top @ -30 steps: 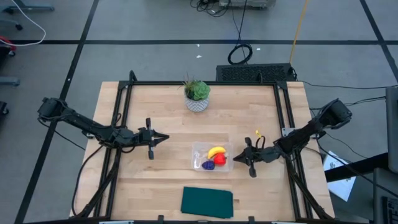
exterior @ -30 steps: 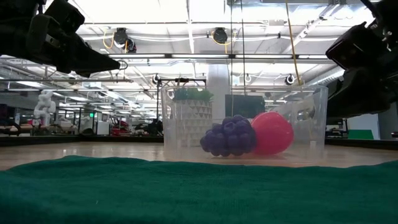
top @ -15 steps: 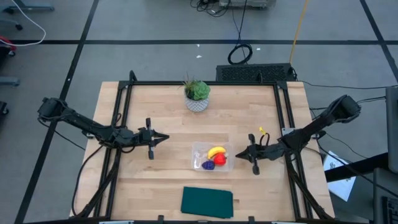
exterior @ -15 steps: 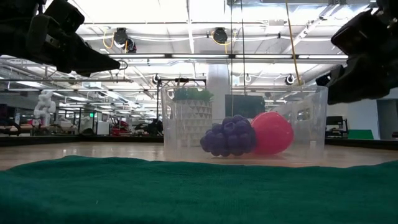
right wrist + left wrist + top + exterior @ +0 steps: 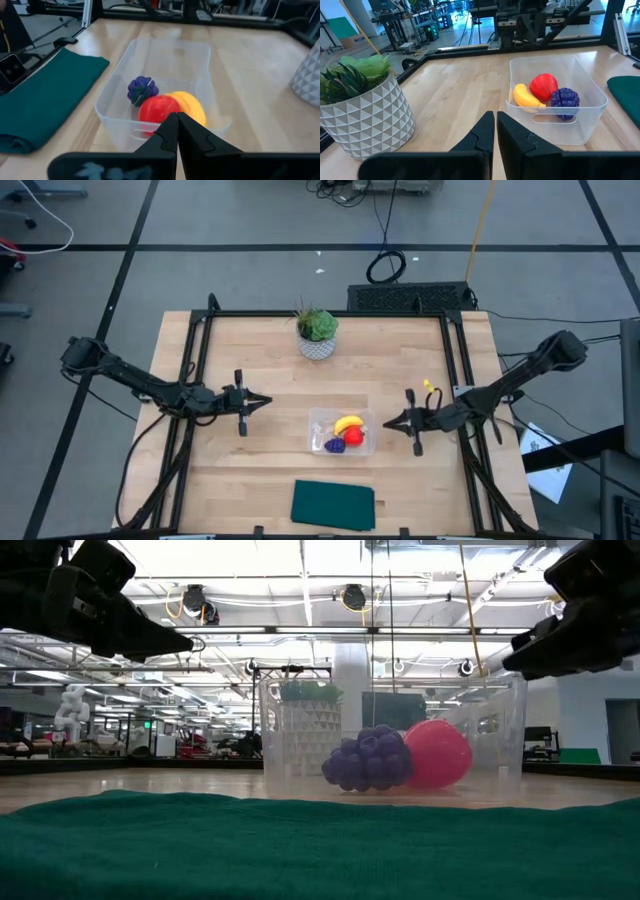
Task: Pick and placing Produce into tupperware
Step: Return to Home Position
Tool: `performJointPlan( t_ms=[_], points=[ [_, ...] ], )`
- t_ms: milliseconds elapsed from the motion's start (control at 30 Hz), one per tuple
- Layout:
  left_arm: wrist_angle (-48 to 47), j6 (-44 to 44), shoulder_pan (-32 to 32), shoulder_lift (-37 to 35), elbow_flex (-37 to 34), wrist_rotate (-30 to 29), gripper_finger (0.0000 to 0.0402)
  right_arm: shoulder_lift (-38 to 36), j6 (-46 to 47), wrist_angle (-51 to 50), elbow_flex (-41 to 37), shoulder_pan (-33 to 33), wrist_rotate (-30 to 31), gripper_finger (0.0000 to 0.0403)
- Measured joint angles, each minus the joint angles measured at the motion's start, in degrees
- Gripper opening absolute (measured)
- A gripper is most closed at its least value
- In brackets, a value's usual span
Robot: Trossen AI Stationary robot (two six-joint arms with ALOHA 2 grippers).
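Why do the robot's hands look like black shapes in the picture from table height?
Low view: bright ceiling lights shine behind them, so the left gripper and right gripper show only as dark outlines. High view: even light, the banana plain inside the tupperware.

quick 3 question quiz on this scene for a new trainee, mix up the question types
1. True or false: the banana, red fruit and grapes all lie inside the clear tub.
2. Seen from above, what sits between the left gripper and the right gripper? A potted plant, B clear tub, C green cloth.
3. Fill in: both grippers' fingers are ____.
Key: 1 true; 2 B; 3 shut.
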Motion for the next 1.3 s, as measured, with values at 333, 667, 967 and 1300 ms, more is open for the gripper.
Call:
performJointPlan(
  t_ms=[333, 667, 967, 1300],
  points=[
    [0.6, 4.9, 0.0, -0.1, 1.9, 3.0, 0.0026, -4.4, -7.8, 1.5, 0.0, -2.6, -0.5, 0.0000],
    [-0.3, 8.6, 3.1, -2.5, 2.8, 3.0, 0.0026, -7.0, -9.2, 4.0, 0.0, -15.0, -16.6, 0.0000],
    [-4.0, 12.0, 3.7, -12.7, 2.8, 3.0, 0.0026, -11.7, -9.5, 4.5, 0.0, -22.9, -23.4, 0.0000],
    [-12.3, 13.7, 3.3, -24.5, 2.8, 2.7, 0.0026, -20.4, -9.6, 0.3, 0.0, -25.6, -26.0, 0.0000]
  ],
)
